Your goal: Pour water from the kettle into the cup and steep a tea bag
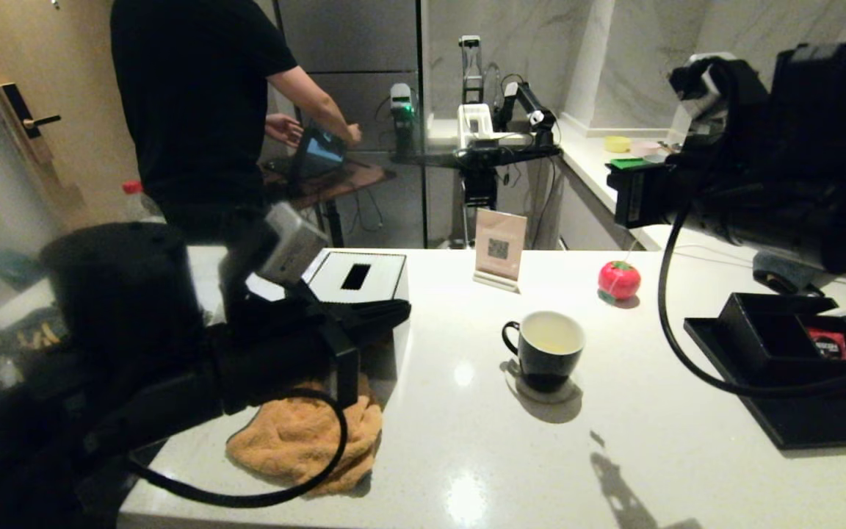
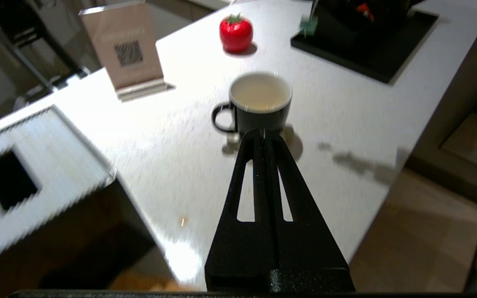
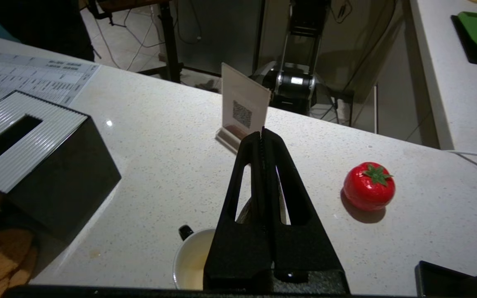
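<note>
Already the cup (image 2: pixel 260 104) holds pale water (image 2: pixel 259 92), just beyond the clenched, empty left gripper (image 2: pixel 264 134); right gripper (image 3: pixel 262 136), likewise clenched, hovers above it; steeping probably remains: lower tea bag into cup

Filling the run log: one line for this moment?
cup: upright, pale liquid | left gripper: shut, empty | right gripper: shut, holding tea bag by its string

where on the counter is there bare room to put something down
Bare counter lies in front of the cup, between the orange cloth and the black tray. A smaller patch sits between the sign and cup. The tissue box corner is crowded.
</note>
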